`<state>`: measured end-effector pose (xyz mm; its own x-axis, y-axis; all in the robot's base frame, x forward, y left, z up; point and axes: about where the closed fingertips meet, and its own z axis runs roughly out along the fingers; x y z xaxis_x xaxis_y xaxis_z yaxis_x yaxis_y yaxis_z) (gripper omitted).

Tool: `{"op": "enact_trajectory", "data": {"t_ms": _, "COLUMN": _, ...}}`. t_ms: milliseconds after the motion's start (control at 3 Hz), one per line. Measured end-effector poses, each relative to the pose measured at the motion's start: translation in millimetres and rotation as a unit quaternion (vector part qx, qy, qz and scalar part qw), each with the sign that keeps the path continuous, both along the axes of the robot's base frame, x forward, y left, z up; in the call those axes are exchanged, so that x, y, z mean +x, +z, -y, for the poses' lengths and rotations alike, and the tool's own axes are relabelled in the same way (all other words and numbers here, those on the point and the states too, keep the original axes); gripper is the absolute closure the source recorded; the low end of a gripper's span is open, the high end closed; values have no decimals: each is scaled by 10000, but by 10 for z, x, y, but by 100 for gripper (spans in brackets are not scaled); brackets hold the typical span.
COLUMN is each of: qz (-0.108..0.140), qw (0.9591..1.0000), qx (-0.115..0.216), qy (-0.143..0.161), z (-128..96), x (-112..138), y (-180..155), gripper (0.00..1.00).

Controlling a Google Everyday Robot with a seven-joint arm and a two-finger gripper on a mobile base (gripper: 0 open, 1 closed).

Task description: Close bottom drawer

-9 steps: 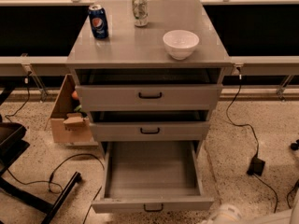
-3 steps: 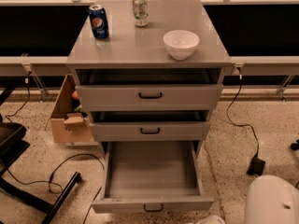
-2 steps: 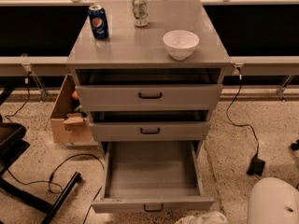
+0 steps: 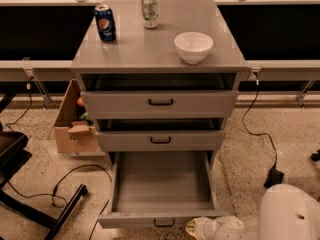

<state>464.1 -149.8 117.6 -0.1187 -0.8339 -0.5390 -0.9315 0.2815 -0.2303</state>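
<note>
The bottom drawer (image 4: 162,184) of the grey cabinet (image 4: 150,49) is pulled far out, a wide shallow grey tray with nothing in it. Its slim front panel (image 4: 135,220) carries a small black handle (image 4: 164,224) at the bottom edge of the view. The middle drawer (image 4: 160,140) and top drawer (image 4: 160,103) each stand slightly out. My gripper (image 4: 199,228) is low at the bottom edge, just right of the handle and just below the drawer's front. My white arm (image 4: 290,214) reaches in from the bottom right.
On the cabinet top stand a blue can (image 4: 105,22), a silver can (image 4: 149,10) and a white bowl (image 4: 193,46). An open cardboard box (image 4: 75,124) sits at the cabinet's left. A black chair base (image 4: 30,204) and cables lie at the left, a power adapter (image 4: 273,176) at the right.
My arm has come into view at the bottom right and my gripper has moved left along the floor up to the drawer's front. The drawer has not moved.
</note>
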Motion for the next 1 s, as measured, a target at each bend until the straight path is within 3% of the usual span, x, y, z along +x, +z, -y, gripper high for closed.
{"op": "enact_trajectory", "data": {"t_ms": 667, "qz": 410, "qw": 9991, "qx": 89, "qy": 108, "z": 24, "x": 389, "y": 116, "gripper": 100}}
{"op": "enact_trajectory", "data": {"t_ms": 1000, "qz": 415, "qw": 9990, "qx": 91, "qy": 109, "z": 19, "x": 371, "y": 118, "gripper": 100}}
